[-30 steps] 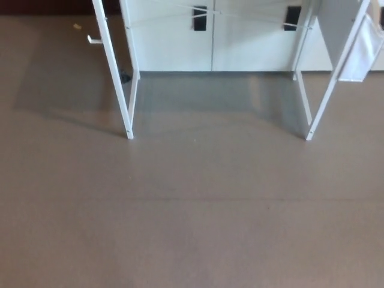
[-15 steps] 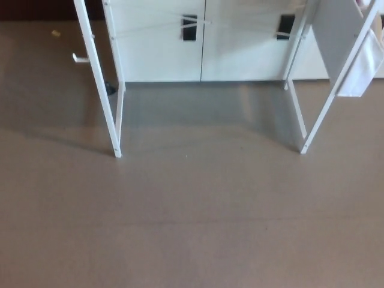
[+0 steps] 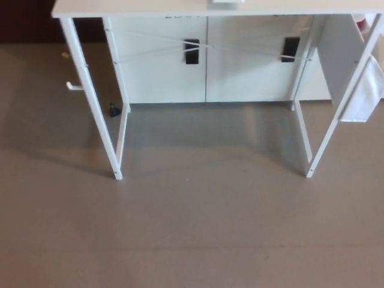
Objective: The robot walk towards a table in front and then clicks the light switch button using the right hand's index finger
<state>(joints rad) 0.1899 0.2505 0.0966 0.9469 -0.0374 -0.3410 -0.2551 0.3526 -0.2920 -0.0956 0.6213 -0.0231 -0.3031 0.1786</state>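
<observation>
Well short of the white table (image 3: 180,8), whose near edge barely shows at top with a white box (image 3: 225,3), perhaps the switch, mid-edge; walking unfinished, press undone, neither hand visible, state untellable.

No part of the robot's body in view, neither arm, neither hand

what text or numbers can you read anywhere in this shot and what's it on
None can be read.
Dark marks on the white cabinet, just under the table top edge near its middle: too blurred and cut off to read.
Two black handles on the cabinet doors: no lettering visible.
</observation>
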